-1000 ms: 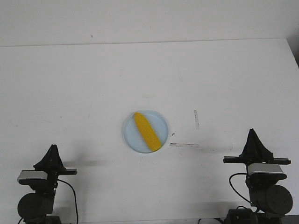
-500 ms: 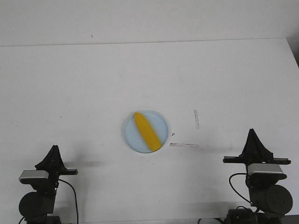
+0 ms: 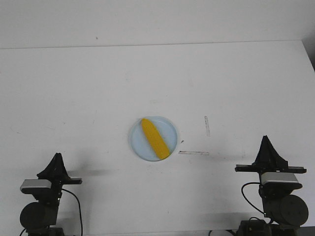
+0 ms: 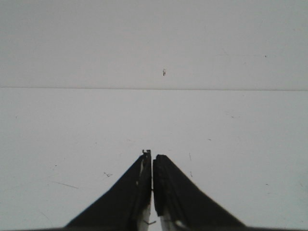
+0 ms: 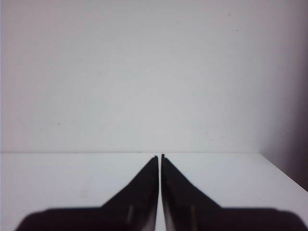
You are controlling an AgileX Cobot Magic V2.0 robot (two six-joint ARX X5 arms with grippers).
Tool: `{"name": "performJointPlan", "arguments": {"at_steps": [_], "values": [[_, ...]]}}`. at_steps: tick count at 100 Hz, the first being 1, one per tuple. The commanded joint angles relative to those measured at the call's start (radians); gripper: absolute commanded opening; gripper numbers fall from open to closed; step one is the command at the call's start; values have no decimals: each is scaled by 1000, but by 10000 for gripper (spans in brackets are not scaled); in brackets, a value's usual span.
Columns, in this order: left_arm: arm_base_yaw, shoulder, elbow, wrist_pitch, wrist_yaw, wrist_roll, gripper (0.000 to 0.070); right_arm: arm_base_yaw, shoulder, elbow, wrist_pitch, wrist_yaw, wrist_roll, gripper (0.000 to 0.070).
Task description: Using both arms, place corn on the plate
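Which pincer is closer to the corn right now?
Left, though only marginally. The left pincer sits toward the near-left table corner from the corn on the plate; the right pincer sits off to its right. Both are shut and well clear.

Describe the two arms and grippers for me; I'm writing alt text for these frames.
Both arms are black. The left gripper and right gripper have black fingers tapering to points. Each has a grey-silver camera block behind it, above a round black joint housing. Black cables loop beside both bases.
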Motion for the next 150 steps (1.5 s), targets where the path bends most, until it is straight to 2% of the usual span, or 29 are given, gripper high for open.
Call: {"name": "performJointPlan", "arguments": {"at_steps": [1, 50, 76, 104, 115, 150], "values": [[0, -2, -21, 11, -2, 0, 2, 1, 0, 3, 11, 0, -4, 6], [0, -2, -21, 10, -2, 0, 2, 2, -26, -17, -11, -13, 1, 6], [0, -2, -21, 10, -2, 0, 2, 4, -174, -202, -7, -83, 52, 6], [0, -2, -21, 10, -1, 0, 2, 28, -175, -378, 132, -80, 53, 5], [0, -2, -21, 10, -1, 0, 2, 31, -175, -375, 90, -80, 51, 6], [0, -2, -21, 10, -1, 0, 2, 31, -175, -375, 114, -79, 51, 6]]}}
